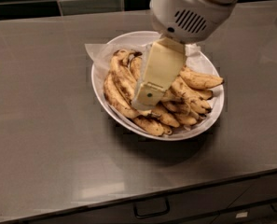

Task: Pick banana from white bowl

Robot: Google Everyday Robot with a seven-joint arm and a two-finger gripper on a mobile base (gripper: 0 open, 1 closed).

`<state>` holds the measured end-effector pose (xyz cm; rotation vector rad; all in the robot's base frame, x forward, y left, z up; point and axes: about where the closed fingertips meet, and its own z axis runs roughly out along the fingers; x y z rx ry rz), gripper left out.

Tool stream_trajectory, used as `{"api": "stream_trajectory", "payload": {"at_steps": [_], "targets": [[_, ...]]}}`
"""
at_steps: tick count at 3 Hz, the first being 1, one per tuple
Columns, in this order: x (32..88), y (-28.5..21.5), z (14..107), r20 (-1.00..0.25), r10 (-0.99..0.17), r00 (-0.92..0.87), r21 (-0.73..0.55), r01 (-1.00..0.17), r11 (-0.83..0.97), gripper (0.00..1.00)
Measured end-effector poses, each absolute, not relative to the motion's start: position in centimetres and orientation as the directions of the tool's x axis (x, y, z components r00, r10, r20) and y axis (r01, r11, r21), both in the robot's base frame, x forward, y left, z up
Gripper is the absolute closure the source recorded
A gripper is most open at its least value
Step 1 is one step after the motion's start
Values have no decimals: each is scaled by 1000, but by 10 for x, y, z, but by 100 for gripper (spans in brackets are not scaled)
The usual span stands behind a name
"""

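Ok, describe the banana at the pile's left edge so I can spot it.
On the grey counter, the white bowl holds a pile of speckled bananas, with the end effector low over its middle. The banana is the long curved one following the left rim, with no banana outside it.

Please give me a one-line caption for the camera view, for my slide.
Gripper low over the speckled bananas heaped in a white bowl on a grey counter.
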<state>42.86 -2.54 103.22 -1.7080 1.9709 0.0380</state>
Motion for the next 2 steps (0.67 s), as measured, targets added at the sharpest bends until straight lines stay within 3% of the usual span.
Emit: {"api": "stream_trajectory", "payload": {"at_steps": [2], "targets": [[417,-14,1055,-422,-906,-28,-358,-913,195,0]]}}
